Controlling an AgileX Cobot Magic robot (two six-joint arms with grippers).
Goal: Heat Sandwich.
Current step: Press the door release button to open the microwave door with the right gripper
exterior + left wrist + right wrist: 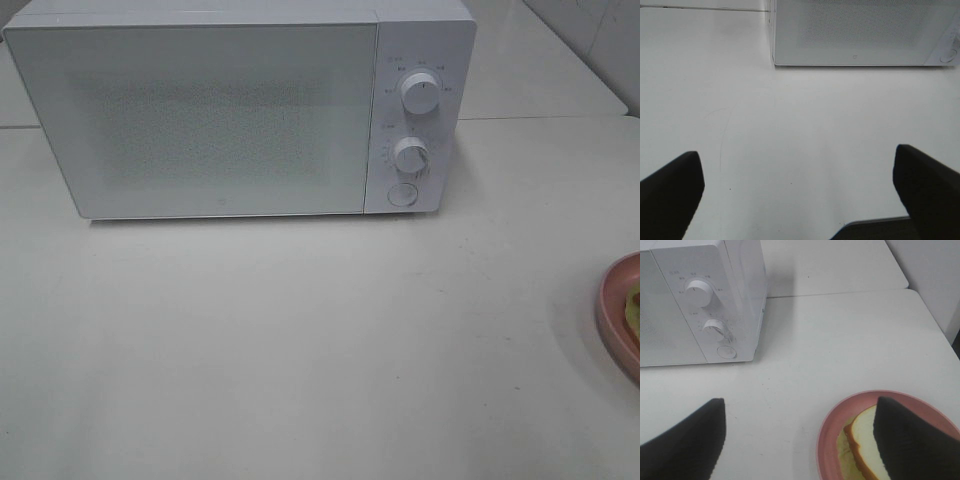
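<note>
The sandwich point(860, 440), white bread with tan crust and pale yellow-green filling, lies on a round pink plate point(832, 435) on the white table; one finger of my right gripper point(800, 440) partly hides it. In the high view only the plate's edge point(618, 310) and a sliver of the sandwich point(634, 306) show at the far right. The white microwave point(240, 110) stands at the back with its door shut. My right gripper is open and empty above the table beside the plate. My left gripper point(797, 192) is open and empty over bare table in front of the microwave point(860, 32).
The microwave has two knobs point(419, 93) point(411, 155) and a round button point(402, 194) on its right panel. The white table point(300, 340) is made of joined tops with a seam behind the microwave. A wall stands at the far right point(930, 275).
</note>
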